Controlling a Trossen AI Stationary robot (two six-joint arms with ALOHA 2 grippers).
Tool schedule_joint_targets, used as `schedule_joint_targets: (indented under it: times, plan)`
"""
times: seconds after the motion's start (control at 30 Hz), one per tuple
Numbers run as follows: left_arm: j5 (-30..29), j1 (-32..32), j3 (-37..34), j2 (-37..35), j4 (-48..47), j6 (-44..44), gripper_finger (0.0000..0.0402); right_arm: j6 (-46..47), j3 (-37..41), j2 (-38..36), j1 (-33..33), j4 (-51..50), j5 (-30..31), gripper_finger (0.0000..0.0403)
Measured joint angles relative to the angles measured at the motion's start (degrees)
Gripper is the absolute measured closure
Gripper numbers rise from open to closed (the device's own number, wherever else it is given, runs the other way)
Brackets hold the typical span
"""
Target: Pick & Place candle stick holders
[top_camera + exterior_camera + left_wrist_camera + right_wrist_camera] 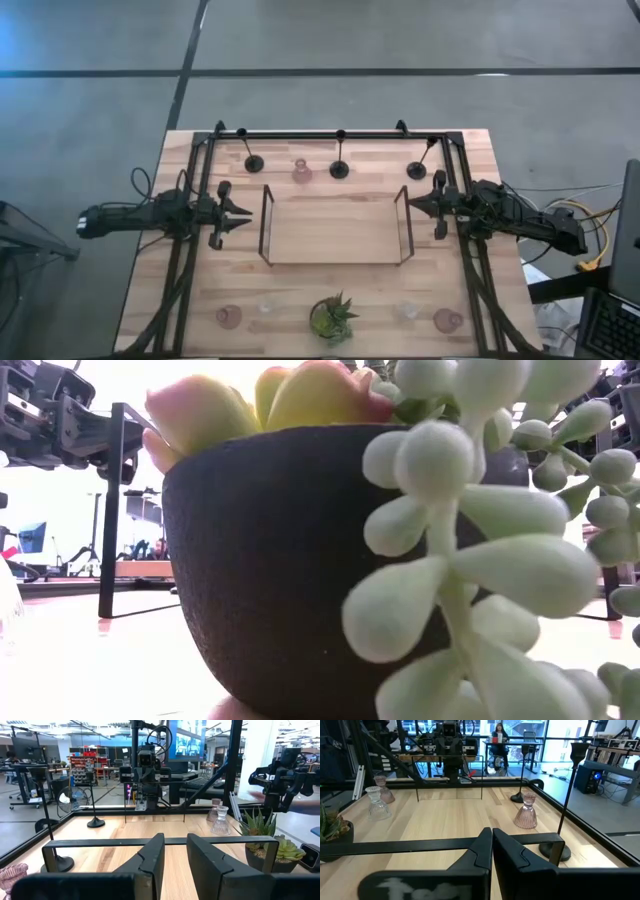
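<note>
On the desk [150, 200], holders are spread: black ones [339, 170] along the far edge, pink [229, 317] & clear near. Left gripper [243, 214] jaws part-open, right gripper [412, 204] jaws closed, nothing held. Thin stems could be tipped by a clipped approach.

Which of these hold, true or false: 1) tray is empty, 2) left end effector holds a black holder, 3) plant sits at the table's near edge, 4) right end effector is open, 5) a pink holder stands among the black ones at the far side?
1) The tray holds nothing. True.
2) The left end effector holds a black holder. False: its fingers stand slightly apart with nothing between them, beside the tray.
3) The potted plant sits at the near edge, in the middle. True.
4) The right end effector is open. False: its fingers are shut, empty.
5) A pink holder stands among the black holders at the far side. True.
</note>
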State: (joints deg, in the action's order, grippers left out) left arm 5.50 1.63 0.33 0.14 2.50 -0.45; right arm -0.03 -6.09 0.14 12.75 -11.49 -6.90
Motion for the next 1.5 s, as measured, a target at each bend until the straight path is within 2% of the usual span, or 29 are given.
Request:
schedule_joint_targets:
  times: [0.43, 0.7, 0.93, 1.17, 1.27, 1.37, 1.5]
  plan:
    - [0.00, -0.02, -0.01, 0.00, 0.00, 0.00, 0.0314, -0.03, 0.00, 0.00, 0.00, 0.00, 0.00, 0.0394]
    - [0.00, 0.00, 0.00, 0.00, 0.00, 0.00, 0.0314, -6.40, 0.04, 0.07, 0.02, 1.22, 0.00, 0.0394]
    - [0.00, 0.00, -0.01, 0.00, 0.00, 0.00, 0.0314, -19.77, 0.11, 0.02, 0.02, 18.02, 0.01, 0.0394]
    - [0.00, -0.01, 0.00, 0.00, 0.00, 0.00, 0.0314, -21.36, 0.09, 0.45, 0.02, 46.76, -0.03, 0.0394]
    - [0.00, -0.02, 0.00, 0.00, 0.00, 0.00, 0.0314, -17.77, -0.01, 1.47, 0.02, 56.43, -0.39, 0.0394]
    - [0.00, 0.00, -0.01, 0.00, 0.02, 0.00, 0.0314, -13.57, -0.42, 3.08, 0.02, 58.46, 0.60, 0.0394]
    - [0.00, -0.02, 0.00, 0.00, 0.00, 0.00, 0.0314, -9.93, -3.12, 6.86, 0.02, 50.63, 3.94, 0.0394]
